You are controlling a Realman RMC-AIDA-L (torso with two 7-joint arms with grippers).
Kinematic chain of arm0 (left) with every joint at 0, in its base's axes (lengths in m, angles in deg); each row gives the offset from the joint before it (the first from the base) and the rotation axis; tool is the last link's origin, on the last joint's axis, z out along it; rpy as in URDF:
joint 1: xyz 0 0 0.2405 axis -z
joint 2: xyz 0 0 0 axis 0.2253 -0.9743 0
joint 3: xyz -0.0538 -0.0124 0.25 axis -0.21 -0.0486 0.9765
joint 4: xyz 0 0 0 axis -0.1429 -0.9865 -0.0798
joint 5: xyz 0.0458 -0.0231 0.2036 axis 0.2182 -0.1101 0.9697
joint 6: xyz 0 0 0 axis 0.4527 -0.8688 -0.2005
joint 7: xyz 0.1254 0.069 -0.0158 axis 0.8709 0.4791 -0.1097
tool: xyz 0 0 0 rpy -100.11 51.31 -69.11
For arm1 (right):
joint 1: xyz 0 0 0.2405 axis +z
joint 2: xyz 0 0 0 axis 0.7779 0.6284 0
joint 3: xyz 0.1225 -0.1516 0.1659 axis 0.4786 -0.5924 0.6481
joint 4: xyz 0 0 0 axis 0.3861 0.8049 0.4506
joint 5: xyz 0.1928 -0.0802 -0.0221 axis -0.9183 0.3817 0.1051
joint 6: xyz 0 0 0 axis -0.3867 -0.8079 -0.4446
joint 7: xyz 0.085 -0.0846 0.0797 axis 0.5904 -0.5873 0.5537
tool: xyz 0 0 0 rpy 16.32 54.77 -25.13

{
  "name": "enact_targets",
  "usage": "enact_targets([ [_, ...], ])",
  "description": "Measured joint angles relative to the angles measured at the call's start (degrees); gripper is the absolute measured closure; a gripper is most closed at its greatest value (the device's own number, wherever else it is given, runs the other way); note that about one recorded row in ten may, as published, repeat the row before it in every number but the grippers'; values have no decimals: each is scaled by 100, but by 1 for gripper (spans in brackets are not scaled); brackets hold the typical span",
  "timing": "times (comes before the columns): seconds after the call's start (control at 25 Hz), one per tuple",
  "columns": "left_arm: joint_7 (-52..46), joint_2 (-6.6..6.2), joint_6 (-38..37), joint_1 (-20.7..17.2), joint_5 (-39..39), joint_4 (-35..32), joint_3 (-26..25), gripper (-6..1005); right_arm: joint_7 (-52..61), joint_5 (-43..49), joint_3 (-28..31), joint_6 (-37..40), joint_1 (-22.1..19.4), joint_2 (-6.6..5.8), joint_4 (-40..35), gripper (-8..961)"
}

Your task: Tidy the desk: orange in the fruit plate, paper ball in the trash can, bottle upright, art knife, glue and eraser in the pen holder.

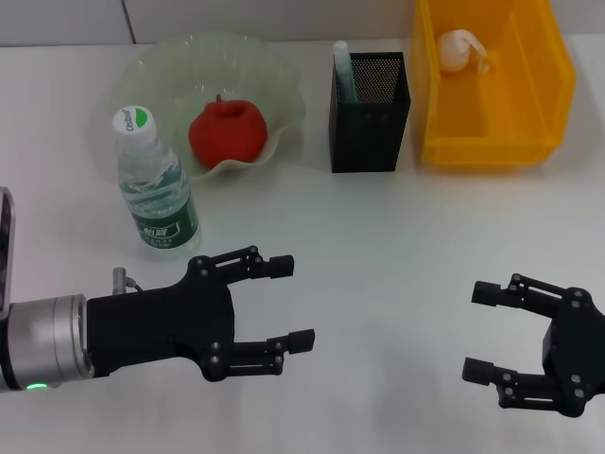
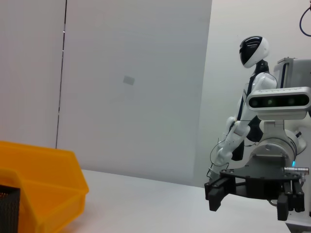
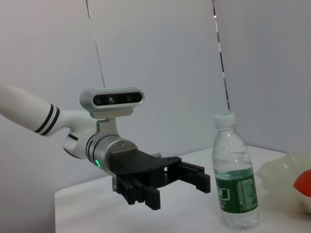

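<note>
The orange [image 1: 227,132] lies in the fruit plate [image 1: 274,71] at the back left. The bottle [image 1: 156,184] stands upright in front of the plate; it also shows in the right wrist view [image 3: 235,182]. A white paper ball [image 1: 458,49] lies in the yellow trash can [image 1: 492,132] at the back right. The pen holder [image 1: 371,118] stands between them with a mint-green and white stick, the art knife [image 1: 344,68], upright in it. Glue and eraser are hidden. My left gripper [image 1: 288,303] is open and empty near the front. My right gripper [image 1: 477,331] is open and empty at the front right.
The white table [image 1: 378,246] stretches between the two grippers and the objects at the back. The left wrist view shows the trash can [image 2: 43,184], a corner of the pen holder [image 2: 8,208] and my right gripper [image 2: 216,194] farther off.
</note>
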State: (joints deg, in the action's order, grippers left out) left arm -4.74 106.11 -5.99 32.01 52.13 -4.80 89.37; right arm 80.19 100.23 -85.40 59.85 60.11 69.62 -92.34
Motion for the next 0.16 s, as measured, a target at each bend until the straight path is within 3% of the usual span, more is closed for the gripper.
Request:
enact_targets([
  [0.16,-11,3,-3,0,6,0,2,187,0,0,-1,-3,1,2,33,129],
])
